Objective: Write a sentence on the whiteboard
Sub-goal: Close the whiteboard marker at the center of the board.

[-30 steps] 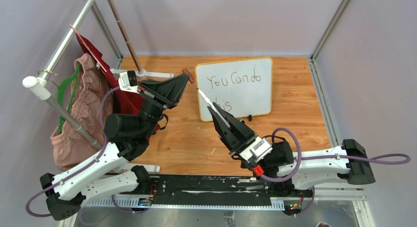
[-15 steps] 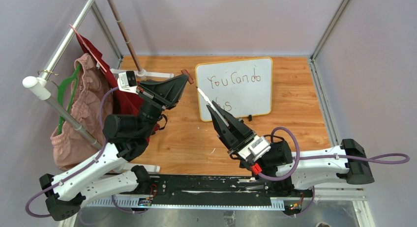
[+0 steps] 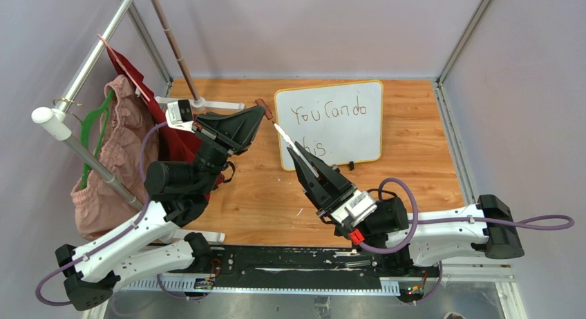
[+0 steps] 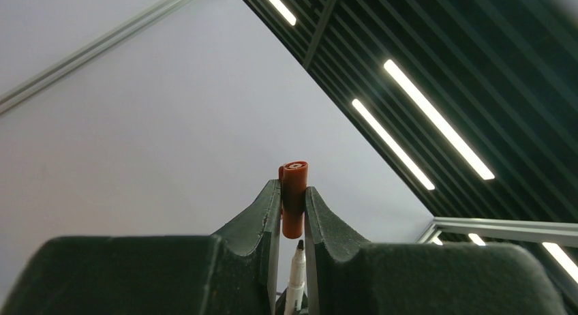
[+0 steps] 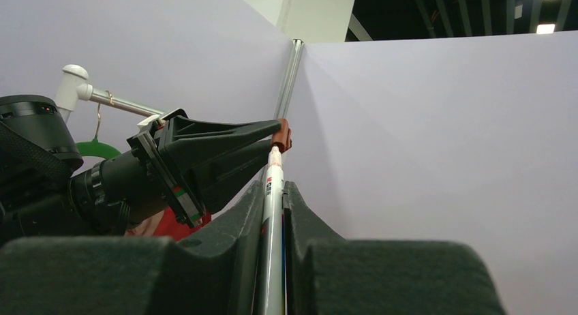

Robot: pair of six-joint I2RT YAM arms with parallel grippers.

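Observation:
The whiteboard [image 3: 359, 132] lies on the wooden table at the back middle, yellow-rimmed. The sentence [image 3: 327, 113] reads "You Can do" with a second line partly hidden by my right gripper. My right gripper [image 3: 297, 155] is shut on a white marker [image 3: 285, 137], its tip pointing up-left toward the cap. In the right wrist view the marker [image 5: 272, 206] runs up between the fingers. My left gripper [image 3: 262, 113] is shut on the reddish-brown marker cap [image 3: 263, 106], held above the board's left edge. In the left wrist view the cap [image 4: 294, 196] sits between the fingertips, the marker tip [image 4: 298, 260] just below it.
A metal clothes rack [image 3: 83, 70] with pink and red garments [image 3: 117, 146] and a green hanger stands at the left. A thin rod on a white foot [image 3: 197, 103] stands at the back left. Grey walls enclose the table.
My right gripper has moved the marker slightly left, bringing its tip a little closer to the cap held in my left gripper. The left arm has barely moved.

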